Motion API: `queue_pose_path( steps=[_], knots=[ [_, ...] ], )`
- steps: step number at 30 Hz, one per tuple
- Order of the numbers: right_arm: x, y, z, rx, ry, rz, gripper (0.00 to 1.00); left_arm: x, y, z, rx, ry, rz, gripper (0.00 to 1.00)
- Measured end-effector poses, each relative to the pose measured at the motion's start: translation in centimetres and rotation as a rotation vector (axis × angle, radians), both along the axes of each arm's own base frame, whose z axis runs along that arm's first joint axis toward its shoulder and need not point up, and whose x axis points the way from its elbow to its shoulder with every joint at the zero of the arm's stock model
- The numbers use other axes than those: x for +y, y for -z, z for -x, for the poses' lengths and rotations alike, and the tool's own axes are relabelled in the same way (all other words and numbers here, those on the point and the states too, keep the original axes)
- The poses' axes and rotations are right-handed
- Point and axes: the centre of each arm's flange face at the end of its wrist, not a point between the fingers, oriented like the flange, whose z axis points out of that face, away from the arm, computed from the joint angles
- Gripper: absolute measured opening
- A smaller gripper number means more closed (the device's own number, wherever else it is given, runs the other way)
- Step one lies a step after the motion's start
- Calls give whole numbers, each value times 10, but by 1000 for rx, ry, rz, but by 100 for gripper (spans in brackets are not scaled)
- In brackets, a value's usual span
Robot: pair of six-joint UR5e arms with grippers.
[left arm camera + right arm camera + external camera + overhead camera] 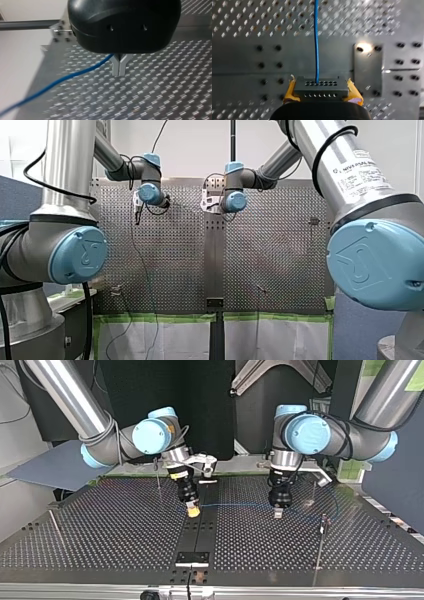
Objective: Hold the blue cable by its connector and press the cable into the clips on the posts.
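Observation:
The blue cable (235,506) hangs in a straight line just above the table between my two grippers. My right gripper (193,510), at the top view's left, has yellow pads (290,90) shut on the dark grey connector (320,87), and the cable (316,42) leaves it straight ahead. My left gripper (277,511) pinches the cable (65,78) between its shut metal fingers (115,67). Past my left gripper the cable runs on toward a thin post (323,525).
More slim posts stand on the perforated table: one behind my right gripper (158,476), one behind my left gripper (313,489), one at the top view's left (56,527). A dark centre strip (200,530) with a bracket (192,558) splits the table.

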Motion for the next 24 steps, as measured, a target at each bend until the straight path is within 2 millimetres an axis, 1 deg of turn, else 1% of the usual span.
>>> queue_pose_path(
  steps=[6, 8, 12, 17, 21, 24],
  knots=[
    [2, 19, 6, -2, 21, -6, 0, -14, 45, 5, 48, 11, -34, 0],
    [4, 25, 7, -3, 24, -8, 0, -17, 57, 7, 60, 14, -39, 0],
    [7, 37, 10, -8, 33, -11, 0, -31, 85, 13, 86, 21, -39, 0],
    [6, 53, 19, -20, 71, -19, 0, -50, 107, 17, 94, 27, -21, 0],
    [3, 67, 30, -22, 114, -23, 0, -68, 123, 20, 95, 50, -15, 0],
    [0, 83, 38, -21, 149, -33, 0, -79, 133, 23, 96, 65, -15, 0]
  ],
)
